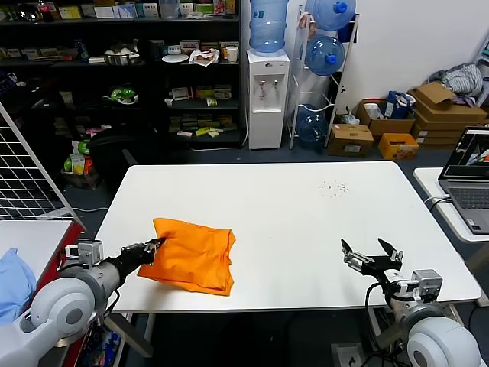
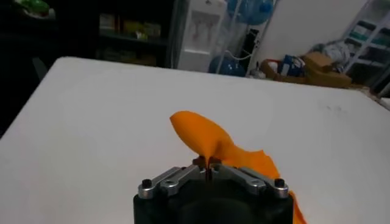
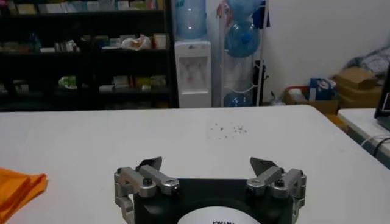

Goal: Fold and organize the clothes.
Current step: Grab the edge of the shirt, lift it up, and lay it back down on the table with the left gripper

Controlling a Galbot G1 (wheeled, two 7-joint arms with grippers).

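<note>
The clothes are one bright orange T-shirt [image 1: 192,256], folded into a rough rectangle on the front left of the white table [image 1: 290,222]. My left gripper [image 1: 158,245] is shut on the shirt's left edge; in the left wrist view a pinched fold of orange T-shirt [image 2: 204,137] rises from between the closed fingertips of the left gripper [image 2: 208,164]. My right gripper [image 1: 372,248] rests open near the table's front right, far from the shirt, nothing between its fingers. In the right wrist view the right gripper [image 3: 207,164] stands wide apart and a corner of the T-shirt [image 3: 17,189] shows at the frame's edge.
A light blue cloth [image 1: 14,279] lies on a side table at my left. A laptop [image 1: 470,180] sits on another table to the right. Small dark specks [image 1: 334,186] dot the table's far right. Shelves, a water dispenser [image 1: 267,92] and boxes stand behind.
</note>
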